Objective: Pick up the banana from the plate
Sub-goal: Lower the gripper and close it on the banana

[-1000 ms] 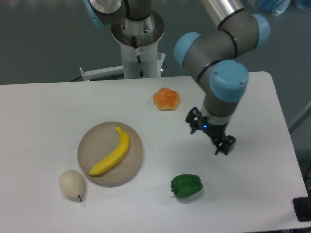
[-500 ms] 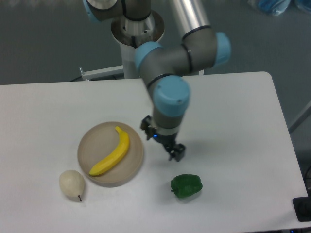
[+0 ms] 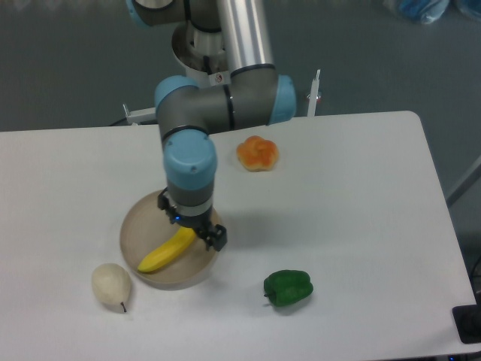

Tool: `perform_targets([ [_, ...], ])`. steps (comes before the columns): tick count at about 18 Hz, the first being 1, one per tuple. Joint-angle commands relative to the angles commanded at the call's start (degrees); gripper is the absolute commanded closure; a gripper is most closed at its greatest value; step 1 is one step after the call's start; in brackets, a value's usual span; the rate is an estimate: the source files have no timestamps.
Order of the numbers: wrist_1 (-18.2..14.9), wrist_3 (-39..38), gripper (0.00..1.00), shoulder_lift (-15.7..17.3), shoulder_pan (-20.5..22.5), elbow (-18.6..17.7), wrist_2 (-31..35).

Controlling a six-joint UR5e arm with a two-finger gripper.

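Note:
The bright yellow banana (image 3: 164,253) lies on the round tan plate (image 3: 139,227) at the table's left front. Its upper half is hidden under my gripper (image 3: 191,221), which hangs directly over the plate, above the banana's upper end. The fingers (image 3: 216,237) stand apart on either side of the banana's line, so the gripper looks open. I cannot tell its height above the fruit, nor whether it touches it.
A pale cream pear (image 3: 110,285) sits just left of the plate's front edge. A green bell pepper (image 3: 288,288) lies to the right front. An orange pastry-like item (image 3: 258,153) sits behind, near the middle. The arm's base column (image 3: 211,60) stands at the back.
The arm has swept left across the table, from right of the pepper to over the plate. The gripper now covers the banana's upper half. The objects have not moved.

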Motion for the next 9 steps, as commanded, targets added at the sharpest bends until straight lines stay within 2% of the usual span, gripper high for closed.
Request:
perform_targets([
  [5, 1.0, -1.3, 0.00, -1.9, -0.6, -1.2, 0.4],
  [9, 4.8, -1.3, 0.00, -2.8, -1.1, -3.4, 0.6],
])
